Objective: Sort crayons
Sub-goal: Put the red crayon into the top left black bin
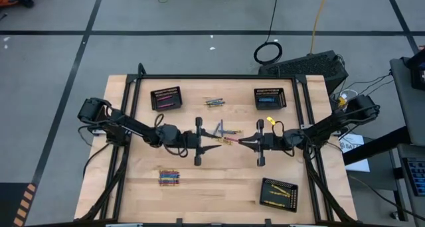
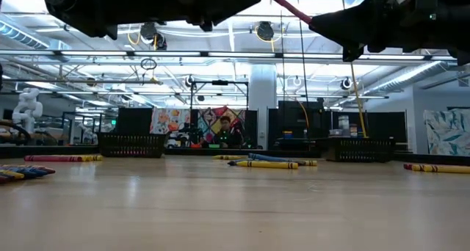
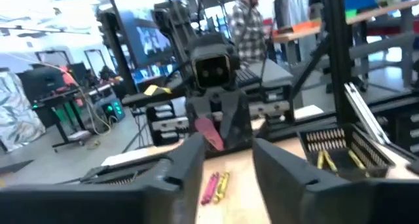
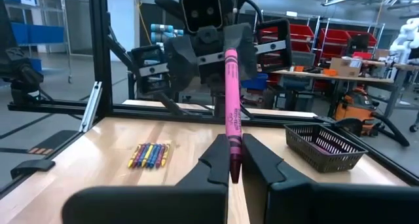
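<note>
A pink crayon [image 4: 230,99] hangs in the air over the table's middle, with my right gripper [image 4: 234,168] shut on one end of it. Its free end [image 3: 208,132] points at my left gripper [image 3: 229,175], which faces it from the table's left with its fingers open and nothing between them. In the high view the two grippers, left [image 1: 214,147] and right [image 1: 243,142], stand tip to tip with the crayon [image 1: 230,141] between them. The low view shows the crayon [image 2: 288,7] high above the tabletop. My right gripper pinches the pink crayon's near end [image 4: 232,152] between its two fingers. The fingers come about level from the table's right and lie along the crayon. The crayon sticks out past the fingertips toward my left gripper, tilted slightly upward and lifted clear of the table.
Three black mesh baskets stand on the table: far left [image 1: 166,98], far right [image 1: 269,98] and near right [image 1: 279,194]. Loose crayons [image 1: 226,129] lie at the far middle [image 1: 214,102] and beside the grippers. A bundle [image 1: 169,177] lies near left.
</note>
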